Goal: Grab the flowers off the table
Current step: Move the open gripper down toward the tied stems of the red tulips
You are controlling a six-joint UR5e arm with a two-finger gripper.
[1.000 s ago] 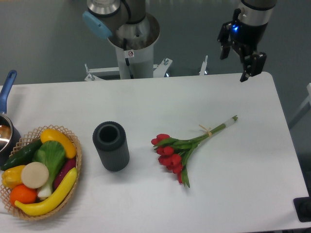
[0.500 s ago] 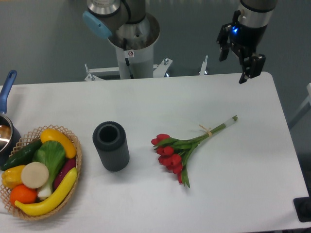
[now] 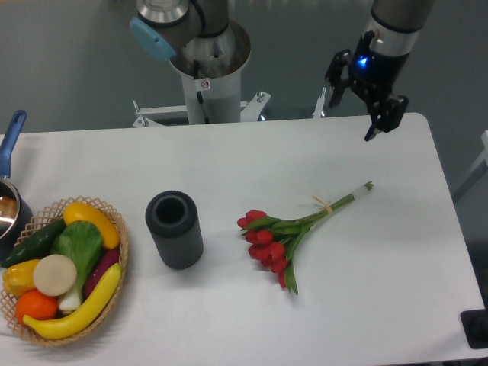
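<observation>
The flowers point(image 3: 286, 232), a bunch of red tulip buds on green stems tied with pale string, lie flat on the white table point(image 3: 252, 160) right of centre, stems pointing up-right. My gripper point(image 3: 352, 110) hangs open above the table's far right edge, well above and behind the stem tips. Nothing sits between its fingers.
A dark grey cylinder vase point(image 3: 174, 229) stands left of the flowers. A wicker basket point(image 3: 118, 259) of vegetables sits at the left front, with a blue-handled pot point(image 3: 11, 200) behind it. The robot base point(image 3: 206, 69) stands behind the table.
The gripper has shifted left and slightly lower, and turned a little. It stays open. The flowers have not moved.
</observation>
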